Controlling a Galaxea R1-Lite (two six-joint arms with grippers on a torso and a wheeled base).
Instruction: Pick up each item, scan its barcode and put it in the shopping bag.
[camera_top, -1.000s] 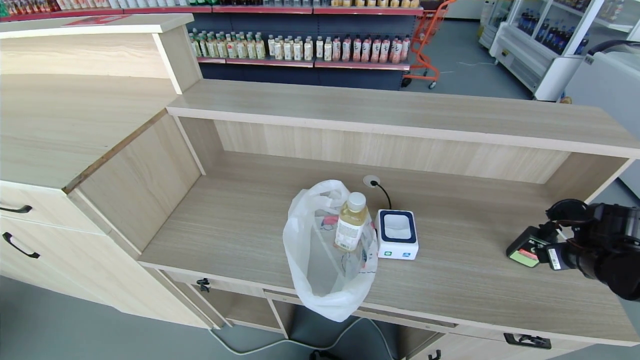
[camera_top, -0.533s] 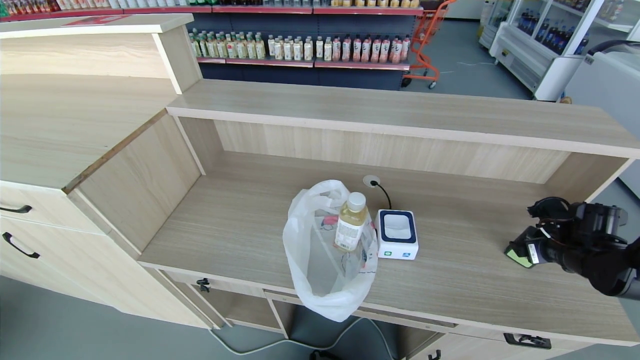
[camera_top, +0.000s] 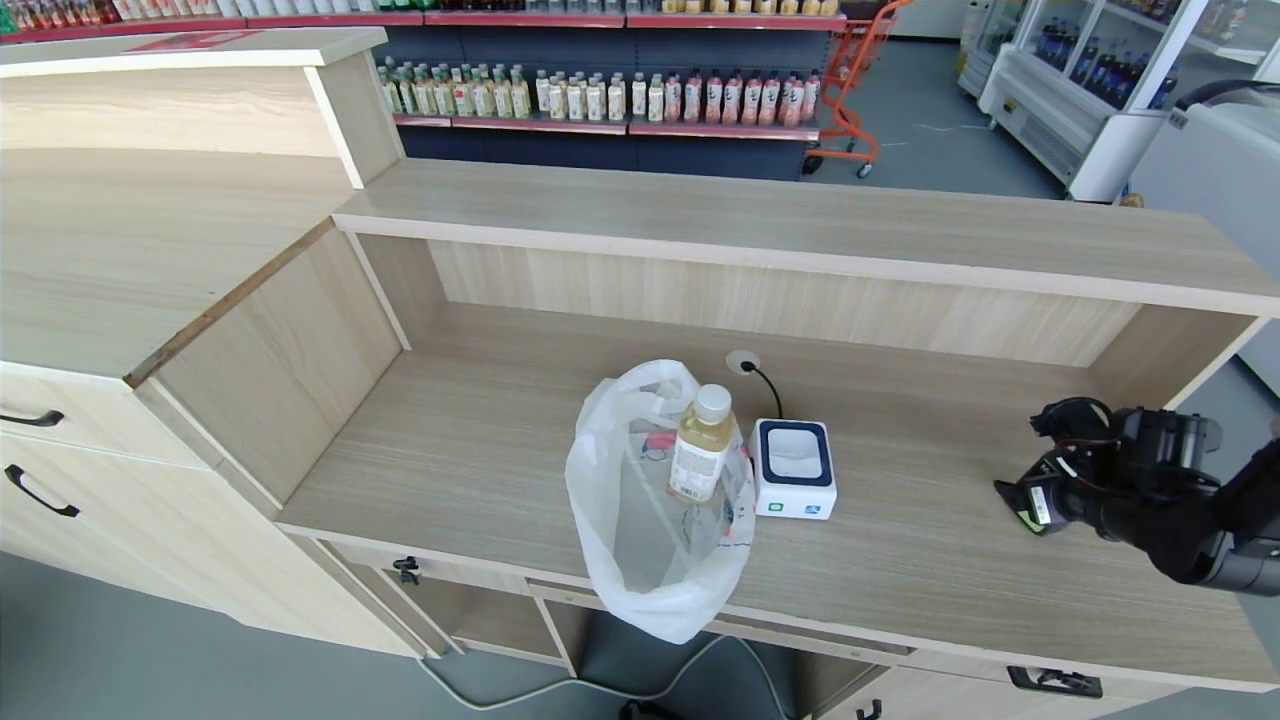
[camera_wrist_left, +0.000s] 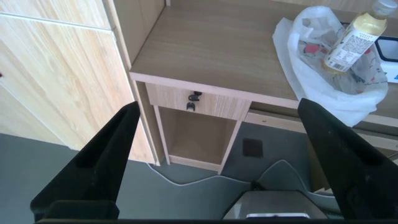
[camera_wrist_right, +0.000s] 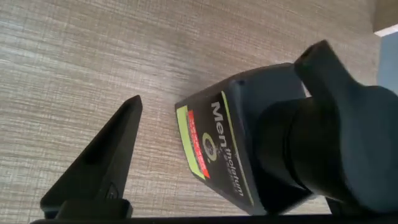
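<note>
Jaws of the left gripper are seen spread wide with nothing between them, held high in front of the counter, near its front edge. Over that edge the shopping bag is draped, and a bottle is already seen inside it, cap toward the back. Just beside the bag, on the robot's right, the scanner is set flat with its window facing up. Well apart from it, further right, the right gripper is held over the counter with a dark box between its still open jaws. A gap is seen between one finger and the box, so it is not clamped yet. Beyond the counter, shelves of drinks are lined up.

The step in hand is judged to be closing on the box to pick it up. The barcode on the box should then be turned toward the window. The box is best carried level and low, without jerks, and held over the window rather than pressed onto it. The bag's rim and the bottle should be kept clear of until the scan is made.
</note>
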